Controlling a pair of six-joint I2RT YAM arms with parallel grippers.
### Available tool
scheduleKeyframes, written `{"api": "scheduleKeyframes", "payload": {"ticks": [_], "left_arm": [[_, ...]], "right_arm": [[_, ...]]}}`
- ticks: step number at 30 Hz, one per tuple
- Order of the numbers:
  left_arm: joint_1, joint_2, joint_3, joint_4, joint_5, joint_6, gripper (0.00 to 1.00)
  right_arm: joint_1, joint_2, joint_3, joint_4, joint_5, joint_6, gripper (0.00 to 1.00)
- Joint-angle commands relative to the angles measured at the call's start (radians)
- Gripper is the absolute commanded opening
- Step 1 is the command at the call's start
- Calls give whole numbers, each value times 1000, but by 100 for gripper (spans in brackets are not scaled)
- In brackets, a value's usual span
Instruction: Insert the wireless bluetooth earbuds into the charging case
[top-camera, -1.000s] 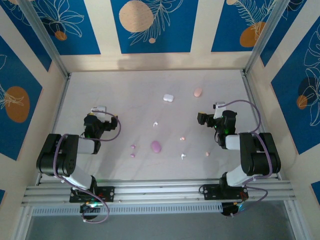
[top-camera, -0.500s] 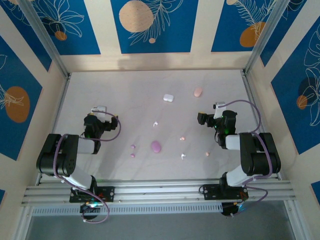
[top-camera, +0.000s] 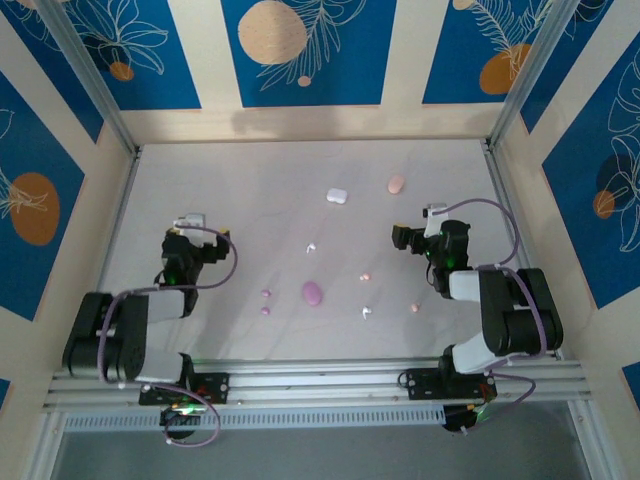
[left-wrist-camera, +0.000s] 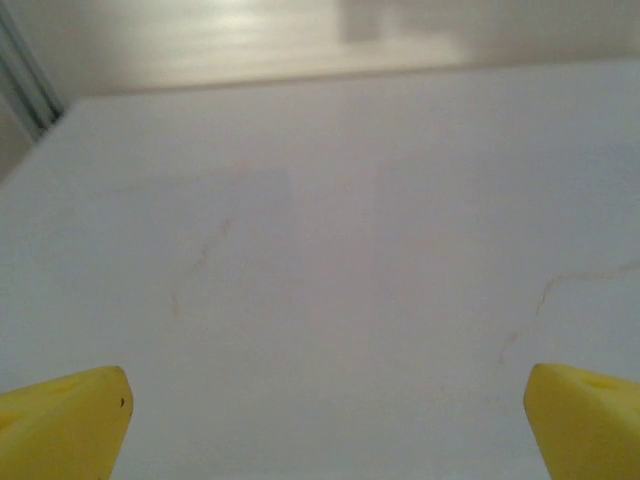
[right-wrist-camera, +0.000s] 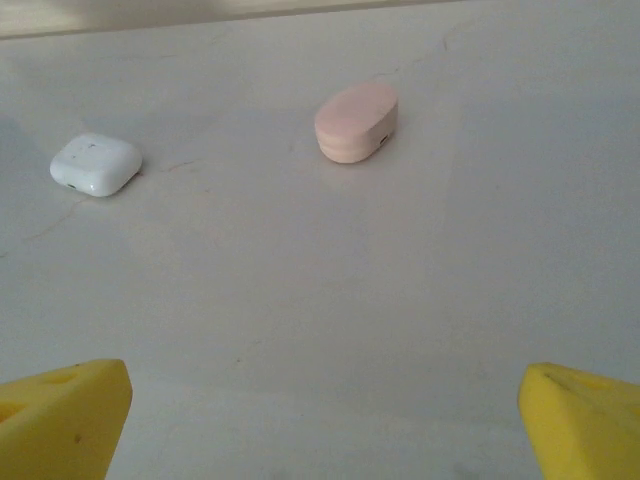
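Observation:
Three pebble-shaped charging cases lie closed on the table: white (top-camera: 336, 196), pink (top-camera: 396, 185) and purple (top-camera: 312, 293). The earbuds lie loose around them: two white (top-camera: 311, 246) (top-camera: 366, 312), two pale purple (top-camera: 266, 293) (top-camera: 266, 310) and two peach-pink (top-camera: 365, 276) (top-camera: 415, 308). My left gripper (top-camera: 189, 224) (left-wrist-camera: 325, 425) is open over bare table at the left, its yellow fingertips (left-wrist-camera: 62, 425) wide apart. My right gripper (top-camera: 423, 228) (right-wrist-camera: 325, 425) is open too, facing the white case (right-wrist-camera: 96, 164) and the pink case (right-wrist-camera: 357, 121), well short of both.
The white table (top-camera: 240, 190) is fenced by metal posts and patterned blue-and-cream walls on three sides. The arms' bases sit on a rail at the near edge. Cables loop beside each wrist.
My left arm has swung a little to the left and lifted its wrist farther from the base. The right gripper has edged slightly left. No case or earbud has moved.

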Motion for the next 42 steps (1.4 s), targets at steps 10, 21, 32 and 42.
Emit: {"api": "scheduleKeyframes", "payload": {"ticks": [10,21,32,42], "left_arm": [[6,-270,390,-839,-67,-395,100],[-21,-335,231,-698,526,-801,100],[-305,-567,227,-1007,256,-636,100],[-540,-512,179,-955,176,-694,97]], "right_arm": [[-68,-207,451,-1009,-220,401,99],[121,-383,402,-1121,-393,449,80],[506,-448,343,-1268,-136,451,72],[755,-299,369,-1326,38,463,72]]}}
